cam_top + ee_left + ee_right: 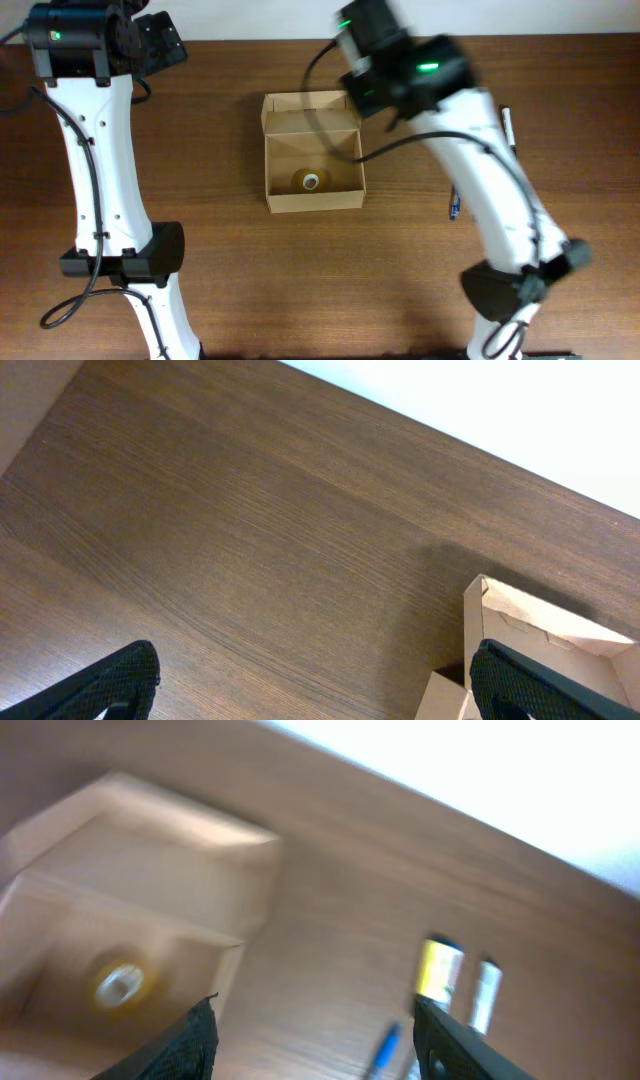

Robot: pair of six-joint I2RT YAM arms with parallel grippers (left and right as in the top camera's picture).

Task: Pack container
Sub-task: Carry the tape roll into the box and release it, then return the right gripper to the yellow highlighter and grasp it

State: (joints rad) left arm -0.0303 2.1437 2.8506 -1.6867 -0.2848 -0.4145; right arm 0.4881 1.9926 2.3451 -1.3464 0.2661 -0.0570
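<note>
The container [313, 150] is an open tan cardboard box at the table's middle back, its flap lid folded back. A yellowish tape roll [311, 181] lies inside. My right gripper [315, 1030] is open and empty, above bare table just right of the container [130, 900], with the tape roll [120, 985] visible in it; this view is blurred. My left gripper [315, 685] is open and empty over bare table at the far left, with a container corner [520, 620] at its right finger. In the overhead view it sits at the back left [165, 45].
A blue pen [453, 205] lies on the table right of the container, and a white-and-black pen [506, 125] lies farther back right. The right wrist view shows the blue pen [385, 1045], a yellow item [438, 970] and a white pen [485, 995].
</note>
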